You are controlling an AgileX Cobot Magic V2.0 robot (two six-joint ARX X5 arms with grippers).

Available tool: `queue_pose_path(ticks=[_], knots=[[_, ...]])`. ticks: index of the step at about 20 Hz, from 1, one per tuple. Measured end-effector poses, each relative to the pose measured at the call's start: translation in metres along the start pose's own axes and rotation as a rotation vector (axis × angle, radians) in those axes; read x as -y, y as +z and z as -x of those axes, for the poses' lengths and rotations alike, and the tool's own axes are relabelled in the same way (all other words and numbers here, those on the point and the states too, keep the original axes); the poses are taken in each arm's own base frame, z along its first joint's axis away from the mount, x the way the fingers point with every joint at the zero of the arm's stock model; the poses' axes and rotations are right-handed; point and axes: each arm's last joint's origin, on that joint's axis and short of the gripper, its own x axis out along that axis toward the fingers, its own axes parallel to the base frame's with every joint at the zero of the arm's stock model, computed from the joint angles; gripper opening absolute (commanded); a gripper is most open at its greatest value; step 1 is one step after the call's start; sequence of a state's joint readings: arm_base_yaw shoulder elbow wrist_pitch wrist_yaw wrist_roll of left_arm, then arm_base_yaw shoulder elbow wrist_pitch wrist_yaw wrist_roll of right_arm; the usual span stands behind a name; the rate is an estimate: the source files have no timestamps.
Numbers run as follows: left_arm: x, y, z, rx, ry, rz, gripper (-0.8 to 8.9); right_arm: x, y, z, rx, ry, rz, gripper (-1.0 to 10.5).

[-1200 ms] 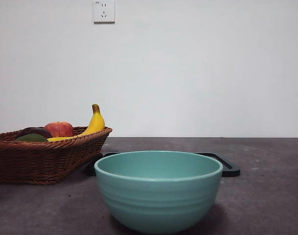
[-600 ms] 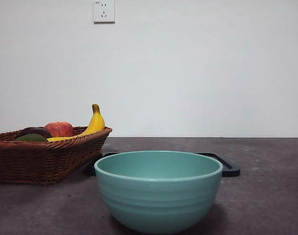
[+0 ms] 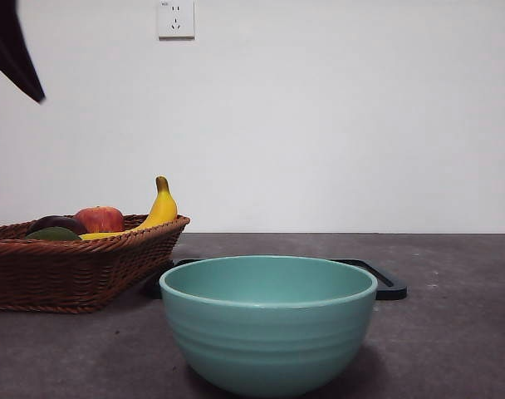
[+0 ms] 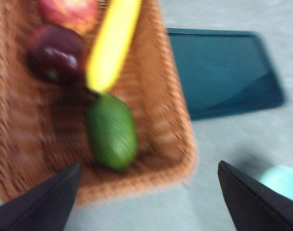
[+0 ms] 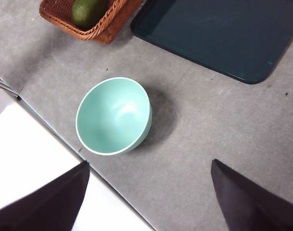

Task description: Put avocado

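Your left gripper hangs with jaws spread wide above the wicker basket; the avocado lies inside, just ahead of them, beside the banana. Your right gripper, also open, waits over the table, to the right of the bowl.

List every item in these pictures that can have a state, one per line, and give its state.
avocado: lying in the basket, untouched
basket: holds the avocado, banana, apple and purple fruit
banana: lying in the basket
bowl: upright, empty
tray: flat on the table, empty
left gripper: open, above the basket
right gripper: open, above the table, holding nothing
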State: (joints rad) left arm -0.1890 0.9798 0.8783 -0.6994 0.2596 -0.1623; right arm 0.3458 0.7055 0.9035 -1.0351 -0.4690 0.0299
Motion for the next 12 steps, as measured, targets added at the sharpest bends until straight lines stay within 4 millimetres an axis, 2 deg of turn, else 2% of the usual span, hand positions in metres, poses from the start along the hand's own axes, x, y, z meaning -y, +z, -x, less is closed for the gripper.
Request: queue_pose_path(ticks=[3,5,12], knots=[[0.002,0.022,-0.027,-0.055,0.086,-0.048,4.58,0.000,0.000,0.000,0.000,0.000,0.000,4.0],[0.003,0.029,-0.046,-0.108,0.125,-0.071,4.58,0.000,0.000,0.000,0.000,0.000,0.000,4.0],[-0.002,0.028,-0.104,-0.244,0.187,-0.106,4.58,0.000,0.000,0.000,0.000,0.000,0.000,4.0]])
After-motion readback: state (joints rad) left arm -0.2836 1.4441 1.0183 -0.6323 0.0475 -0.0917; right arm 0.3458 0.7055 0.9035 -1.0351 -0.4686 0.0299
